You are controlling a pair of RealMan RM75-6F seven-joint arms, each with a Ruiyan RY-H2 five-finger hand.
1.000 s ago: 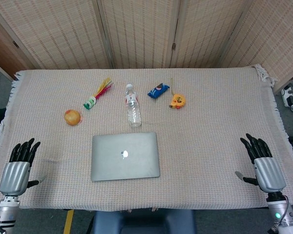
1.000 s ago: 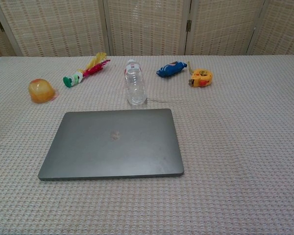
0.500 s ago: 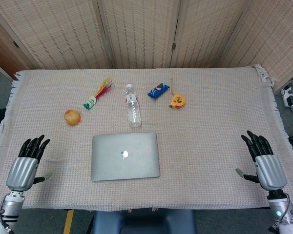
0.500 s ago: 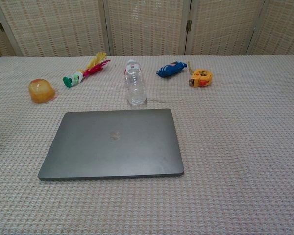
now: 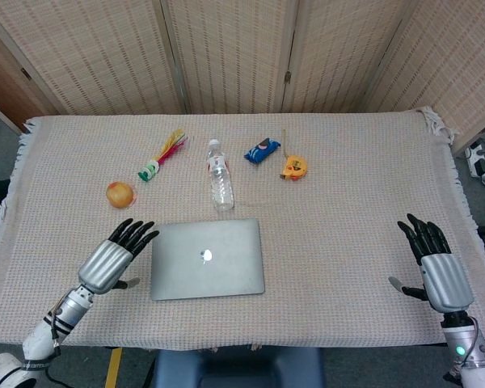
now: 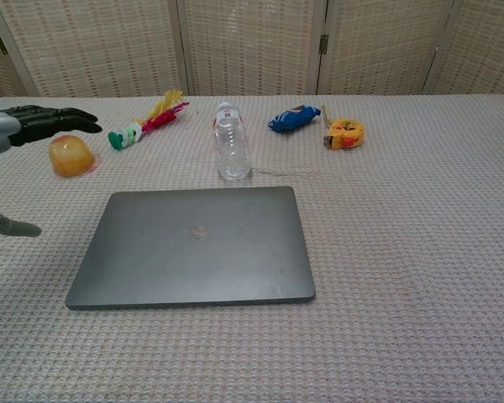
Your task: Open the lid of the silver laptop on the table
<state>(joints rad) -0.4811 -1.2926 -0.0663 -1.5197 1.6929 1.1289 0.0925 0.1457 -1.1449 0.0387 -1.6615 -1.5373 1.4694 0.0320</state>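
While the laptop [image 5: 207,259] lies closed, both robot hands, left [image 5: 111,260] and right [image 5: 435,268], hover spread.

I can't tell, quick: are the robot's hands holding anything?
Left hand: open, holding nothing, beside the laptop.
Right hand: open, holding nothing.

One laptop [image 5: 208,259], one bottle [image 5: 220,176], one tape measure [image 5: 293,167].

Only an apple-shaped logo shows, on the silver laptop [image 5: 207,259] lid.
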